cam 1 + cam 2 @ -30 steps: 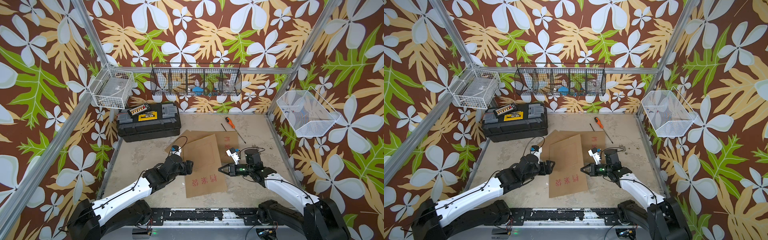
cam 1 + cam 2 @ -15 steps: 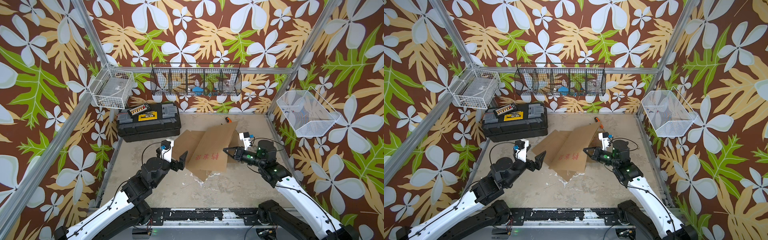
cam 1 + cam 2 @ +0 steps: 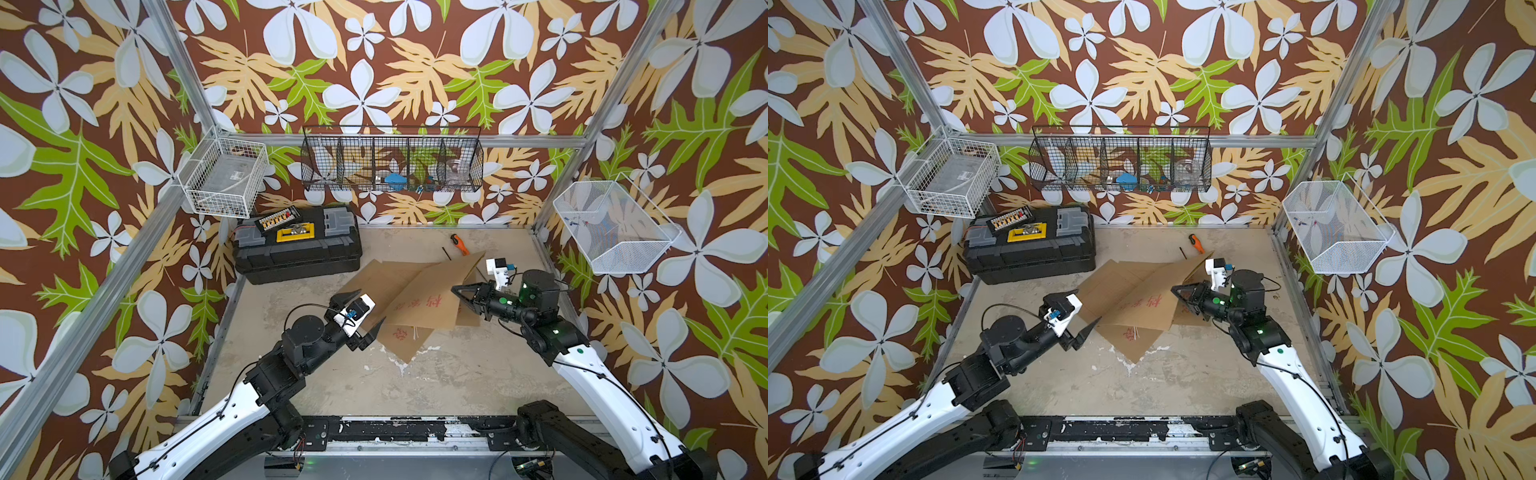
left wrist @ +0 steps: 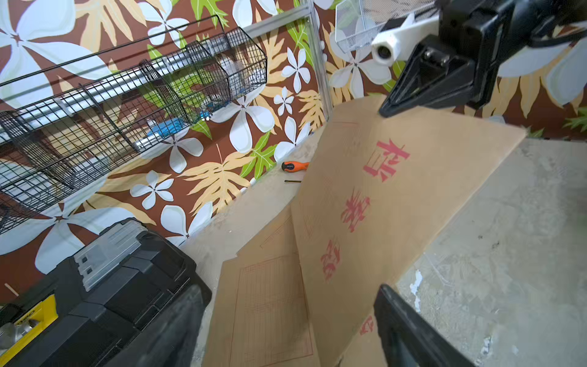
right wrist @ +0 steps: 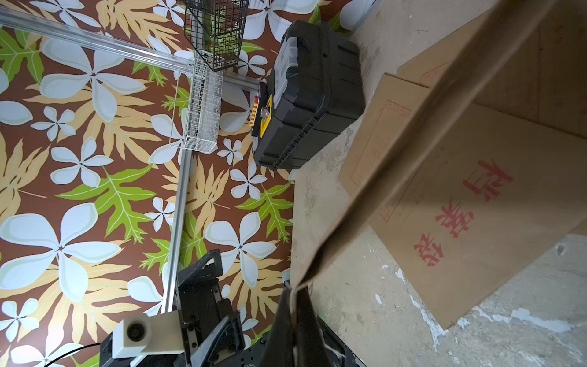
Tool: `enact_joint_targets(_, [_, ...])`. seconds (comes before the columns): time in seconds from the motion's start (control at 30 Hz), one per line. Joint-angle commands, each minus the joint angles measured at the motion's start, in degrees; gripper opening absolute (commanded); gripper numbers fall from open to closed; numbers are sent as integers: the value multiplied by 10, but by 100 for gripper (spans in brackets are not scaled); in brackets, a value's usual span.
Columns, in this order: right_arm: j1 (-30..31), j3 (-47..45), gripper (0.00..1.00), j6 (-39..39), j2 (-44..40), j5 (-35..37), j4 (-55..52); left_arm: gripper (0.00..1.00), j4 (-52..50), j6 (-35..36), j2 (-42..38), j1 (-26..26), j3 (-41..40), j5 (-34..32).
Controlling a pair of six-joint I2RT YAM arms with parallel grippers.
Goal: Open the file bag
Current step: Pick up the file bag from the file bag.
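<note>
R tool (image 3: 457, 290) pinches file bag (image 3: 428, 299) edge up, L tool (image 3: 362, 312) agape alongside; toolbox (image 3: 297, 249), screwdriver (image 3: 458, 242) behind.

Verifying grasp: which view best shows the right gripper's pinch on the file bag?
Right wrist: the shut right gripper clamps the edge of the file bag close up, blurred. Both top views show the gripper against the raised bag, contact too small. Left wrist shows the tip side-on, pinch visible but farther off.

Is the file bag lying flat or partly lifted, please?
Partly lifted: the right gripper pinches the file bag at one edge, holding that side raised; the rest slopes down.
</note>
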Motion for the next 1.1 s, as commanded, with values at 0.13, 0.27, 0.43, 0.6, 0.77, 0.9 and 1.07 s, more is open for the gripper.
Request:
enact_joint_targets(0.13, [-2,8,0,8,-1,-38,9,86,19,57,38,0,-5,0])
enact_joint_targets(0.27, [-2,5,0,14,-5,-39,12,84,22,71,65,0,-1,7])
enact_joint_targets(0.43, [-2,4,0,16,1,-36,14,81,22,67,71,-1,-2,39])
enact_joint_targets(0.6, [-3,4,0,16,10,-33,13,81,18,59,51,-5,-7,85])
enact_joint_targets(0.77, [-3,3,0,18,11,-32,17,81,12,82,41,-6,-26,120])
enact_joint_targets(0.9, [-3,10,0,21,16,-42,21,81,9,99,62,-7,-28,114])
enact_joint_targets(1.07, [-3,13,0,22,14,-46,17,76,19,111,87,-8,-23,61])
